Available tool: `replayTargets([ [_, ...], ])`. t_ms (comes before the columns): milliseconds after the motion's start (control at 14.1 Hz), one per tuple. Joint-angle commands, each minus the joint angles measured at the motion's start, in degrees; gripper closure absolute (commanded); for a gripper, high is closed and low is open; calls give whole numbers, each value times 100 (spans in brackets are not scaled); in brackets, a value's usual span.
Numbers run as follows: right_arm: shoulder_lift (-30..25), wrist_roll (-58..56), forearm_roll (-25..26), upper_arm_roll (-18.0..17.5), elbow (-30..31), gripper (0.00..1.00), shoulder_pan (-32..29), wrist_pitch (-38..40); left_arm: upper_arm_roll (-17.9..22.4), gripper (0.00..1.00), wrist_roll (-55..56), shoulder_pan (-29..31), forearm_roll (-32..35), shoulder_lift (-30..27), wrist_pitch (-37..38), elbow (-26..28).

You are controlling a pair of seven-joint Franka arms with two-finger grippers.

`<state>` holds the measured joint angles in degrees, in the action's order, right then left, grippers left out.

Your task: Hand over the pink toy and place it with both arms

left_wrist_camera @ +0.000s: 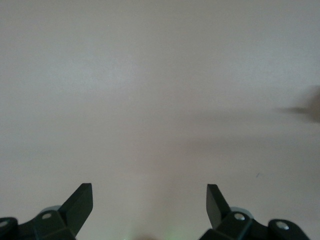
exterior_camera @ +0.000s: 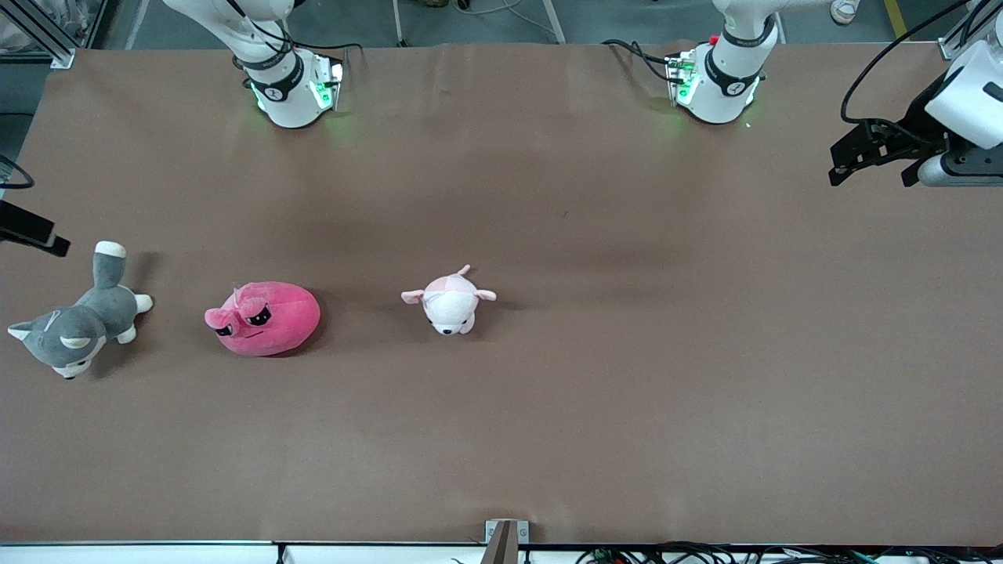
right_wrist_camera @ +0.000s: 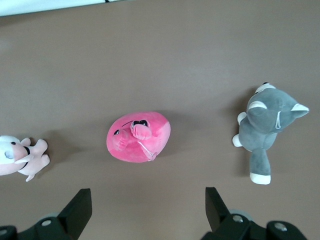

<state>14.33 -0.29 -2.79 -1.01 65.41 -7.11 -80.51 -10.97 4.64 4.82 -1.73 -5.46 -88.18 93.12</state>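
Three plush toys sit in a loose row on the brown table [exterior_camera: 595, 376], all toward the right arm's end. The pink toy [exterior_camera: 265, 318], a hot-pink round blob with dark frowning eyes, lies in the middle of that row, resting flat on the table with nothing touching it. Beside it, closer to the right arm's end, is the grey-and-white husky plush [exterior_camera: 78, 325], and on its other flank, toward the table's middle, the small pale pink-and-white animal plush [exterior_camera: 449, 302]. Each toy stands apart from its neighbours.

The right hand [right_wrist_camera: 145, 212] is up in the air over the pink toy, fingers [right_wrist_camera: 80, 210] spread wide, empty; its wrist view looks straight down on the blob with the husky and the pale plush at either edge. In the front view only a dark piece of that arm shows at the frame's edge.

The left hand [exterior_camera: 874, 157] waits over the left arm's end of the table, well apart from all the toys, fingers spread, holding nothing, bare table beneath it.
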Motion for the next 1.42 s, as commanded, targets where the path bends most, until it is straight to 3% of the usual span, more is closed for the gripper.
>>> replayTargets([
  [0, -35, 125, 357, -22, -29, 0, 43, 0, -37, 0, 54, 63, -82, -130, 56, 74],
  [142, -210, 116, 394, -13, 15, 0, 43, -78, -37, 0, 54, 63, -82, -130, 56, 83],
  [426, -930, 125, 394, 13, 937, 0, 183, -545, -37, 0, 54, 54, -82, -130, 117, 83],
  [568, -1028, 125, 385, 92, 1009, 0, 306, -563, -37, 0, 37, 54, -82, -130, 117, 83],
  [781, -1002, 64, 297, 583, 1017, 0, 719, -676, -46, 0, 37, 19, -73, -113, 91, 83],
  [1135, -1221, 90, 341, 497, 1579, 0, 755, -738, -72, 0, -7, 28, -73, -113, 82, 92],
  [1348, -1686, 90, 341, 497, 2219, 0, 755, -1027, -72, 0, -25, 28, -73, -104, 82, 100],
])
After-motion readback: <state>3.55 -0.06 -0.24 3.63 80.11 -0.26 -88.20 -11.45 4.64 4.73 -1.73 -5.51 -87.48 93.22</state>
